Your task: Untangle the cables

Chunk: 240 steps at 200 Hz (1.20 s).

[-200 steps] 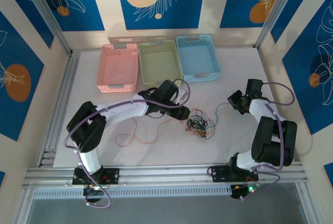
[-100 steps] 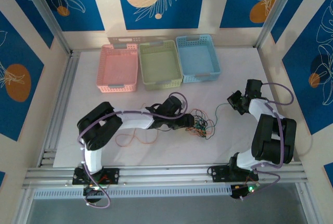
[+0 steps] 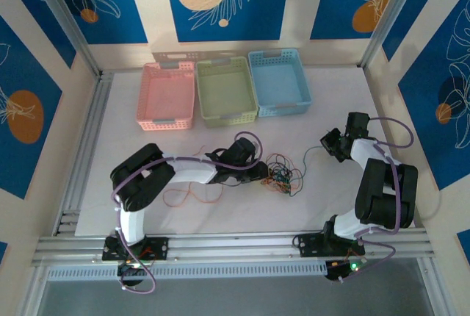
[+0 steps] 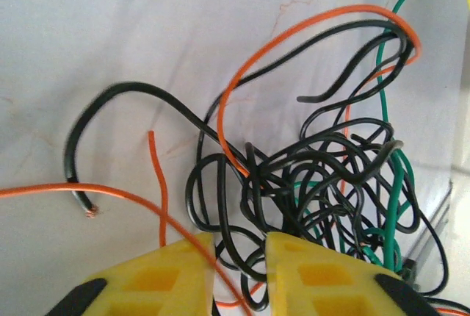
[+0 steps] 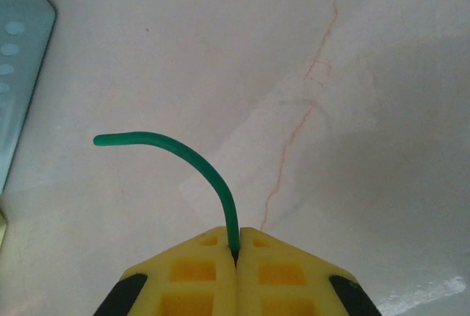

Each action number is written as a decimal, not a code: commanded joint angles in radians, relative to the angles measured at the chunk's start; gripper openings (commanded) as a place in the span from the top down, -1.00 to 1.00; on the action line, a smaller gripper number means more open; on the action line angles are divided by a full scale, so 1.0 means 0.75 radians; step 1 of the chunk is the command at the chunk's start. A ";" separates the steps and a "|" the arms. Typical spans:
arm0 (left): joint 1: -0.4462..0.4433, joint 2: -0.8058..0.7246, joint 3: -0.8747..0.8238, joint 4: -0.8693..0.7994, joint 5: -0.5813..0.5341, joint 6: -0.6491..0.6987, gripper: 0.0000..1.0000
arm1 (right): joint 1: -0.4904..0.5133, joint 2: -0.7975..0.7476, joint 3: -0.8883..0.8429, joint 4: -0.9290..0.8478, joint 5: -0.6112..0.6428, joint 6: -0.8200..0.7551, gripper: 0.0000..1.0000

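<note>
- Risk: the left gripper (image 4: 239,257) straddles several black and orange strands at once. Closing there and pulling would likely drag the whole clump or cinch the knot.
- Risk: the right gripper (image 5: 236,246) holds the green strand (image 5: 197,163) close to its free end, so a hard tug could slip it out.
- Left jaws slightly apart, nothing pinched. Right jaws pressed together on green.
- Cables (image 3: 282,175): mid-table, the clump's left edge at the left jaws, well left of the right gripper.

No legible words, labels, brand marks, numbers or signs to report from any of the three camera views.
</note>
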 commanded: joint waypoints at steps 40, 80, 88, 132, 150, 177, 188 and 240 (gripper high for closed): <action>0.031 -0.204 -0.082 -0.084 -0.168 0.121 1.00 | 0.000 0.004 -0.012 -0.002 -0.016 -0.020 1.00; 0.097 -0.465 -0.130 -0.342 -0.255 0.272 1.00 | -0.011 0.005 -0.009 -0.022 0.006 -0.014 1.00; 0.129 -0.538 -0.154 -0.398 -0.259 0.300 1.00 | -0.019 -0.001 -0.014 -0.020 0.011 -0.010 1.00; 0.382 -0.999 -0.187 -0.845 -0.264 0.492 1.00 | -0.038 -0.002 -0.020 -0.018 0.010 0.001 1.00; 0.488 -1.151 -0.151 -1.017 -0.263 0.558 1.00 | -0.042 0.000 -0.022 -0.014 0.007 0.006 1.00; 0.645 -1.306 -0.050 -1.237 -0.295 0.643 1.00 | -0.056 0.008 -0.024 -0.014 -0.002 0.015 1.00; 0.711 -1.345 -0.003 -1.307 -0.307 0.675 1.00 | -0.063 0.009 -0.026 -0.012 -0.007 0.015 1.00; 0.894 -1.345 0.151 -1.367 -0.120 0.734 1.00 | -0.074 0.023 -0.022 -0.012 -0.021 0.018 1.00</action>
